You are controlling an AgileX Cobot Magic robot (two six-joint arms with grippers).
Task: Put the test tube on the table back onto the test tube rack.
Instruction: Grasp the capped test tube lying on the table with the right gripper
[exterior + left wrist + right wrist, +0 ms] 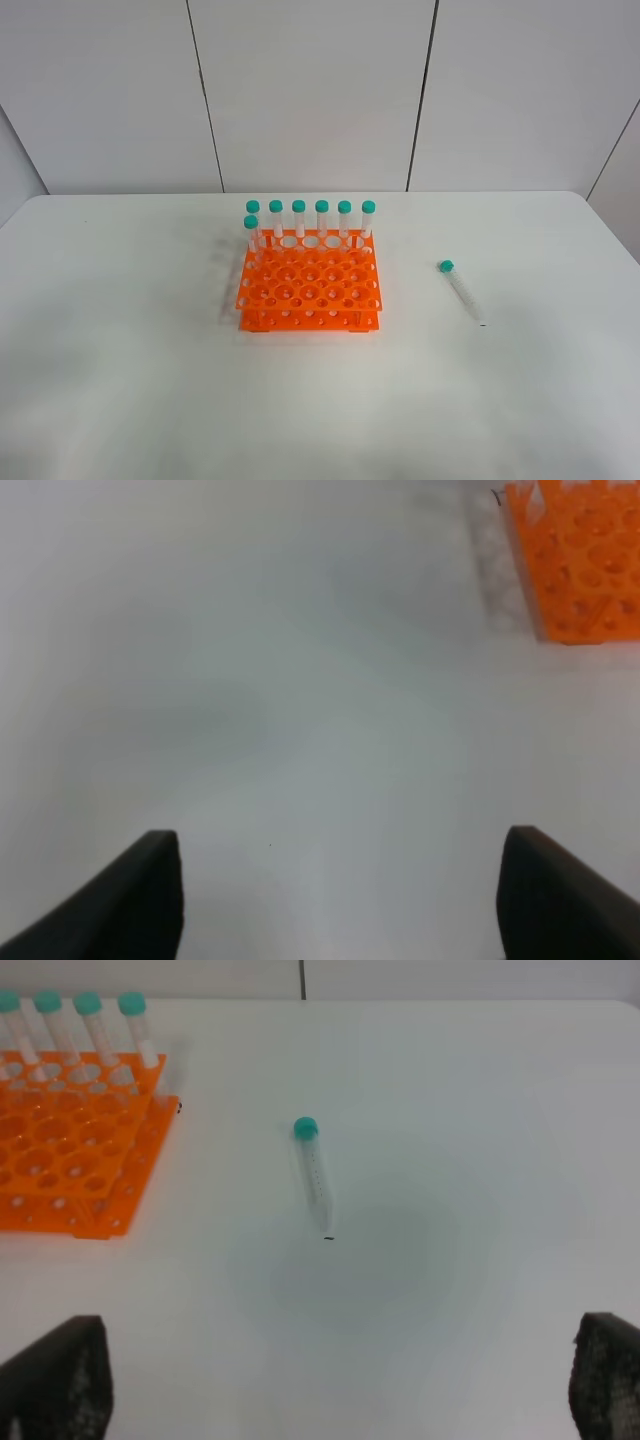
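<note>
Teal-capped test tube (pixel 462 292) lies flat on the white desk (pixel 120 350), well right of the orange test tube rack (pixel 310 290) holding seven upright tubes (pixel 299 216); left end effector (pixel 340 880) and right end effector (pixel 340 1360) gape wide, empty.

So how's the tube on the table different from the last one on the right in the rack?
The loose tube lies flat on the table; the end tube stands upright in the orange rack. The loose tube is alone, right of the rack; the end tube stands in a row with others. The loose tube's pointed tip shows; the end tube's is down in the rack. Both have teal caps.
</note>
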